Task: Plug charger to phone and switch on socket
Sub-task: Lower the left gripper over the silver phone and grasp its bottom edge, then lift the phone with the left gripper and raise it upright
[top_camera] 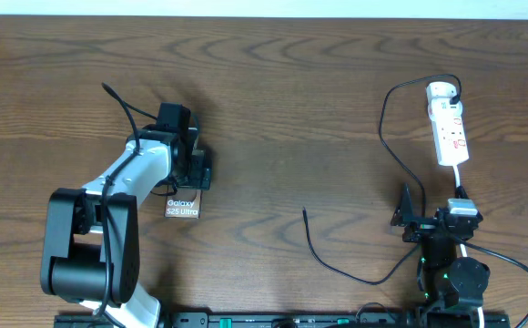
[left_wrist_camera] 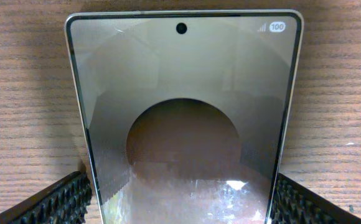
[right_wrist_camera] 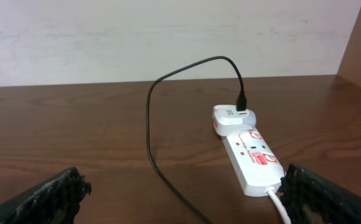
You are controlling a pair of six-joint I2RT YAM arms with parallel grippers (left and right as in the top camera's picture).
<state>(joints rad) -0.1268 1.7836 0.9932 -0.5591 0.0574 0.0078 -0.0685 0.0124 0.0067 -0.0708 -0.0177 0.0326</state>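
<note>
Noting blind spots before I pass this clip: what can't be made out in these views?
- Phone: overhead, the left arm covers all but its lettered end. In the left wrist view the bottom edge cuts off its near end, so no port shows.
- Socket: its switches are too small overhead, and on or off is unreadable in the right wrist view too.
- Charger tip: a speck overhead, outside both wrist views.

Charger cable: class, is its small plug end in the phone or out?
Out. The charger has its tip lying free on the table, well apart from the phone.
</note>
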